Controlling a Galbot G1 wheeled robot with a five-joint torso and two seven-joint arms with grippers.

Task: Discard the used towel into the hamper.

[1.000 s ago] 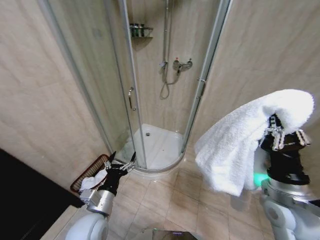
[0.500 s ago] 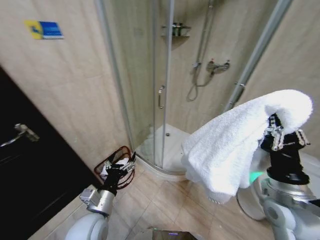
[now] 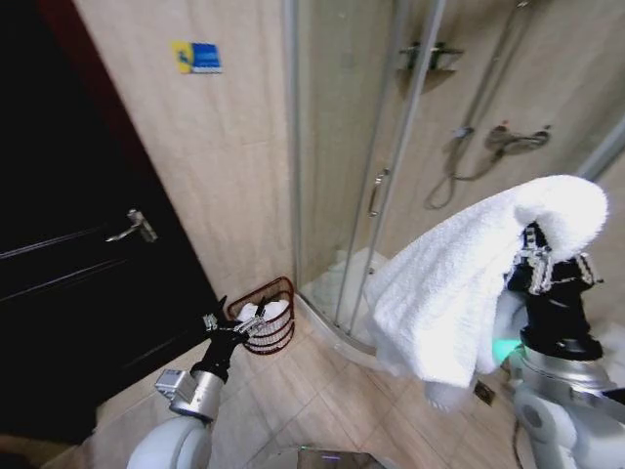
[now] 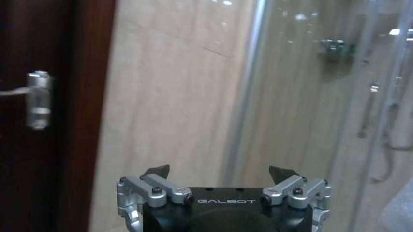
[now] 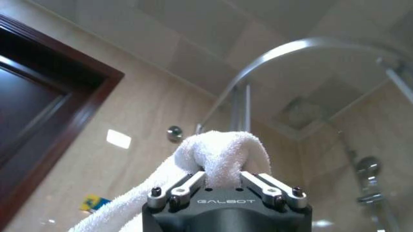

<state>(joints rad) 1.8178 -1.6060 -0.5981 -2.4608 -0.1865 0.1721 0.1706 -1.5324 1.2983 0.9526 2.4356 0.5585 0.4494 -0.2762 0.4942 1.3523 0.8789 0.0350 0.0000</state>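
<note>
At chest height, right gripper [image 3: 553, 266] pinches the towel [image 3: 459, 283] aloft.

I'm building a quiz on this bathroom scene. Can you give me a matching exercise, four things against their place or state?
Things:
1. towel
2. hamper
3. left tool
4. door handle

Place or state:
a. on the dark door
b. open, holding nothing
c. clamped in the right tool, hanging down
d. on the floor by the shower glass

Pairs: 1-c, 2-d, 3-b, 4-a
</note>
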